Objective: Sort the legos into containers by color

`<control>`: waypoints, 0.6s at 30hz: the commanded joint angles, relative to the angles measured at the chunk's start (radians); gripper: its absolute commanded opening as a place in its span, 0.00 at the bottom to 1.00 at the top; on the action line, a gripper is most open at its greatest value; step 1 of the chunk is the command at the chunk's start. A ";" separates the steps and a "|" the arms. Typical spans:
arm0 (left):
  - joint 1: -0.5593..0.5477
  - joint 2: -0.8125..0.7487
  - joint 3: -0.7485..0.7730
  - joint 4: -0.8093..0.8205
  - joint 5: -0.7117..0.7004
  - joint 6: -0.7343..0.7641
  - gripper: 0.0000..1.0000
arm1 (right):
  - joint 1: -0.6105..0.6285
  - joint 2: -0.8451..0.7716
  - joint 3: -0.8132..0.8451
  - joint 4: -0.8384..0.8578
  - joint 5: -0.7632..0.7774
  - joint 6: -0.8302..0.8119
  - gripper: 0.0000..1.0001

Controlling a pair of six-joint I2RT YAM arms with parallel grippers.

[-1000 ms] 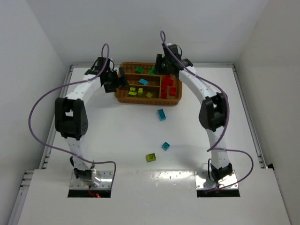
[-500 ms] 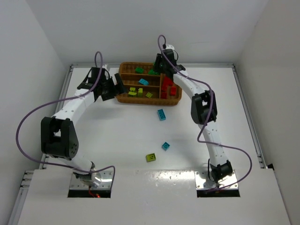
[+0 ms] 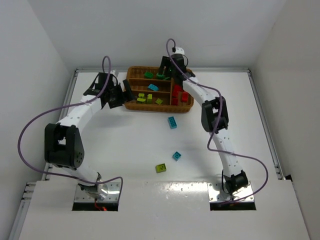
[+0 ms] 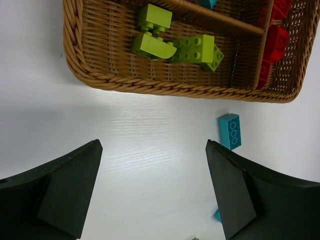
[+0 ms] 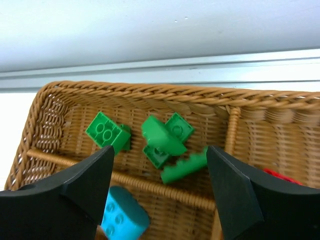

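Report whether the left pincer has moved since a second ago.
Yes. Against the wicker tray, the left pincer has slid from beside the left rim's middle to the near-left corner, edging slightly toward the near side.

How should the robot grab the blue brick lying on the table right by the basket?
Come straight down from above and pinch the blue brick across its two long smooth sides. It lies flat, hollow underside up, apart from the basket, with bare table along both long sides, so there is probably room to pinch.
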 commanded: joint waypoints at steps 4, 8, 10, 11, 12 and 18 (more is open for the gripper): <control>-0.008 -0.104 -0.055 0.015 -0.028 0.013 0.91 | 0.032 -0.365 -0.187 -0.060 0.060 -0.042 0.61; -0.008 -0.135 -0.081 0.015 -0.042 0.013 0.91 | 0.087 -0.653 -0.648 -0.122 0.043 -0.022 0.57; -0.008 -0.147 -0.081 0.005 -0.042 0.013 0.91 | 0.128 -0.797 -0.859 -0.180 0.023 -0.032 0.63; -0.017 -0.147 -0.081 0.004 -0.042 0.013 0.91 | 0.141 -0.834 -0.921 -0.209 0.023 -0.033 0.64; -0.017 -0.157 -0.081 0.004 -0.031 0.013 0.91 | 0.153 -0.871 -0.984 -0.234 0.023 -0.022 0.66; -0.037 -0.157 -0.091 0.004 -0.031 0.004 0.91 | 0.231 -1.012 -1.287 -0.312 0.023 0.043 0.87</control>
